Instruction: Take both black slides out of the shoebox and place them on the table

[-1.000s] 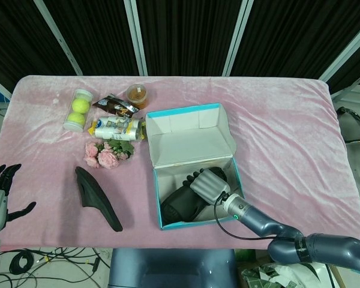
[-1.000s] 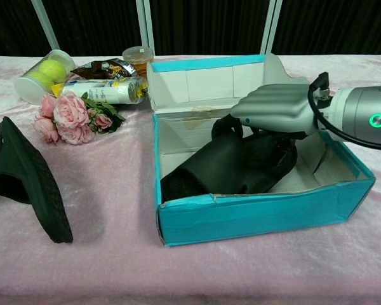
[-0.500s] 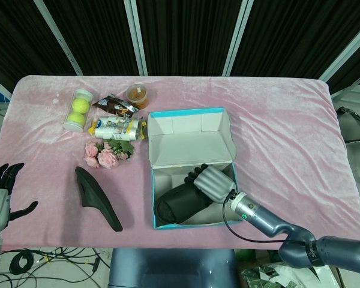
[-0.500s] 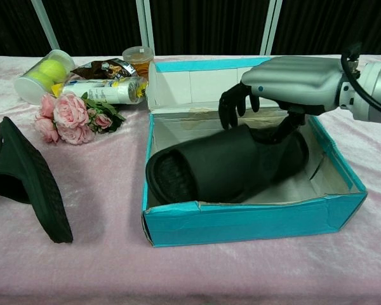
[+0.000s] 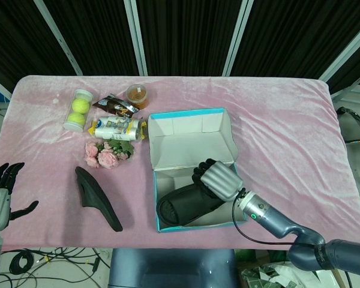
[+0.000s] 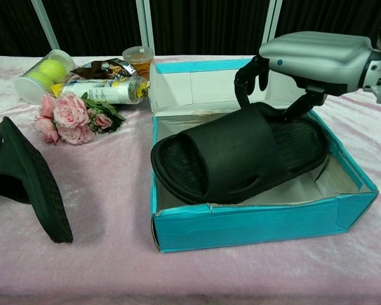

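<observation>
The right hand (image 6: 314,60) runs off the chest view's right edge, wrist and arm cut away. Its fingertips dip behind the black slide (image 6: 238,152), so the contact there is hidden. The slide covers most of the shoebox (image 6: 260,222) floor. The left hand (image 5: 0,189) is clipped by the head view's left edge. The snack packet (image 5: 115,105) print is too small to read.
</observation>
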Controlling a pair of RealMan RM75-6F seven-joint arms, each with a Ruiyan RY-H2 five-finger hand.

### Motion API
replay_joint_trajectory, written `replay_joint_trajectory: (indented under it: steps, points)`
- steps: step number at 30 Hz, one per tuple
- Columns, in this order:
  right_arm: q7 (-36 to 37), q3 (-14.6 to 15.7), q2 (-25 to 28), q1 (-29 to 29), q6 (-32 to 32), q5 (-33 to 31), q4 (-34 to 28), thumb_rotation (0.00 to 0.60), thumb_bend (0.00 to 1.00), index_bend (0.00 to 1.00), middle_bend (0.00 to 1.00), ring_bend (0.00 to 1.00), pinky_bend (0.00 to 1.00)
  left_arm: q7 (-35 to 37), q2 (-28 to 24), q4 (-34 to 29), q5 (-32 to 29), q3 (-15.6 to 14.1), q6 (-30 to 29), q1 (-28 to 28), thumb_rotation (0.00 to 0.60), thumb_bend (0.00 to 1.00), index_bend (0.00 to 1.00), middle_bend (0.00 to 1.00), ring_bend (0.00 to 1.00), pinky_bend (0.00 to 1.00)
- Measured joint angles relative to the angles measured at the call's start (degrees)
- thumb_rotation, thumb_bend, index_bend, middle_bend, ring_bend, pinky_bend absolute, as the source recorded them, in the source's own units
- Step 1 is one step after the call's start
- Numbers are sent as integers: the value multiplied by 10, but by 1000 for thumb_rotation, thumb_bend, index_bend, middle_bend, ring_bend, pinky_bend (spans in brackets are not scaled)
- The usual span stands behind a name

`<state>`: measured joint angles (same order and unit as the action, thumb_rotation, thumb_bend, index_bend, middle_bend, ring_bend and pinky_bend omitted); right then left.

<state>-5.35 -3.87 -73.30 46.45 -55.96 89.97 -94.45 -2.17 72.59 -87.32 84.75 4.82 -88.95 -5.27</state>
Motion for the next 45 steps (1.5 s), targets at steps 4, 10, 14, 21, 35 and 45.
replay_joint_trajectory:
  steps: [4,10,14,21,35,45]
  points:
    - [7,-6,6,-3,-16,7,-5,600,523,634,416,331,341,-3,0,-2,1,0,1,0,600,0,124,140,64,137]
    - [31,-23,19,-12,-58,19,-10,600,523,634,416,317,323,-8,0,-6,0,0,1,0,600,0,124,140,64,137]
    - [44,-35,37,-21,-81,19,-12,600,522,634,416,317,323,-10,-1,-8,2,-1,0,0,600,0,124,140,64,137]
    - [79,-47,75,-57,-120,-6,3,600,521,634,416,317,323,-13,-4,-12,5,-3,-5,4,600,0,124,140,64,137]
    - [198,0,60,-154,-135,-56,190,600,521,634,416,317,323,-20,-6,-22,14,-11,-19,15,600,0,124,139,64,137]
    - [302,29,-9,-212,-110,-85,356,600,509,634,402,295,306,-20,-7,-28,22,-19,-34,29,600,0,124,138,64,137]
